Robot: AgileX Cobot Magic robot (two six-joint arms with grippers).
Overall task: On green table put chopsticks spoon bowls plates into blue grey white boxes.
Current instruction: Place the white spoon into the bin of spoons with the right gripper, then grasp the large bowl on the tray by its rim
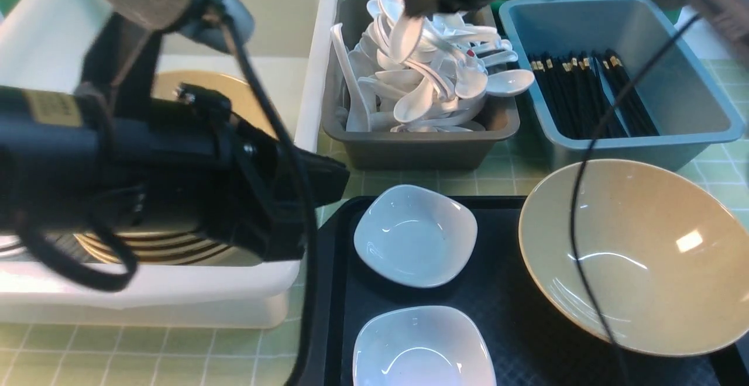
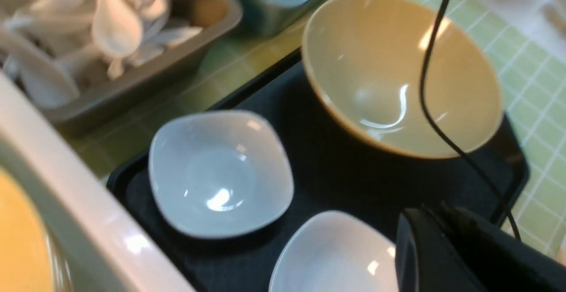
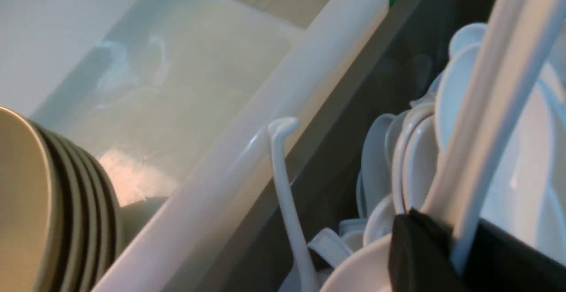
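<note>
Spoon, glossy white (image 1: 405, 38), clenched in my right jaws over the full dark grey plastic bin (image 1: 418, 149); left jaws empty. Two small white dishes (image 1: 414, 235) and one olive-tan bowl (image 1: 638, 251) left to box.

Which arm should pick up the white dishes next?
Left, probably. The left gripper hangs high above the white tub's edge, facing the white dishes on the black tray, while the right gripper is far off, shut on a spoon above the grey box.
</note>
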